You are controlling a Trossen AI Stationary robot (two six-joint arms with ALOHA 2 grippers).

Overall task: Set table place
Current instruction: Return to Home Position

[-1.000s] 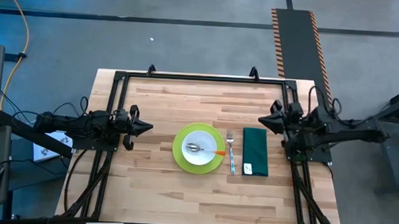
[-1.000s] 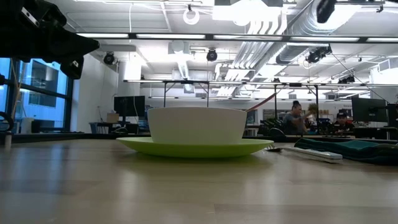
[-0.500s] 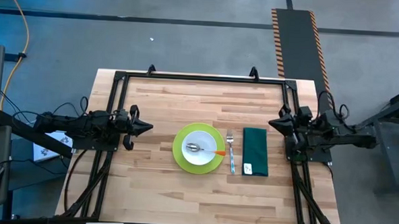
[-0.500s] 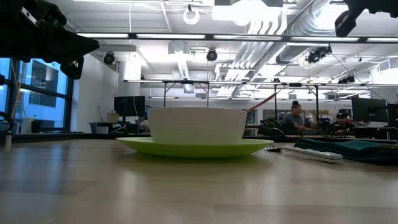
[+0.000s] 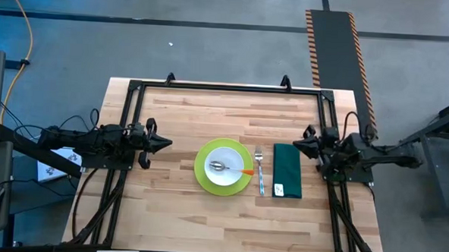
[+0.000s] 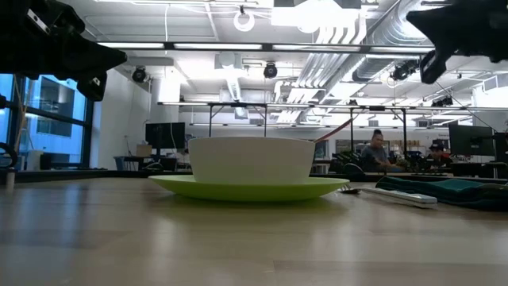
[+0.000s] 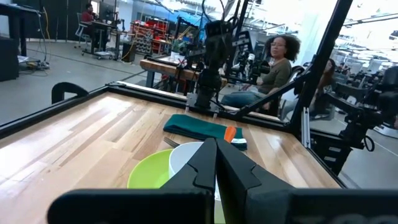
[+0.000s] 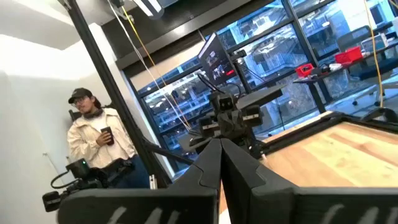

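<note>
From above, the table [image 5: 175, 215] carries the place at its middle. The white bowl [image 5: 223, 152] sits on the lime-green plate [image 5: 200, 172], and the spoon [image 5: 232, 170] lies in the bowl. The fork [image 5: 260, 173] is just right of the plate, with the folded napkin [image 5: 287, 170] beside it. The left gripper [image 5: 167, 144] points at the plate from well to its left. The right gripper [image 5: 298, 144] is at the napkin's far right corner, though its height cannot be read here.

The level view settles that: both grippers hang high over the wood. The bowl's wall hides the spoon, and a thin orange line over the rim is probably its handle.

In the left wrist view that gripper's fingers [image 7: 199, 169] are pressed together and empty. They cover part of the plate and bowl, and a seated person [image 7: 280, 59] shows beyond the table.

In the right wrist view its fingers [image 8: 205, 171] meet at a point, holding nothing. Past them are bare planks and a standing person [image 8: 93, 134].
</note>
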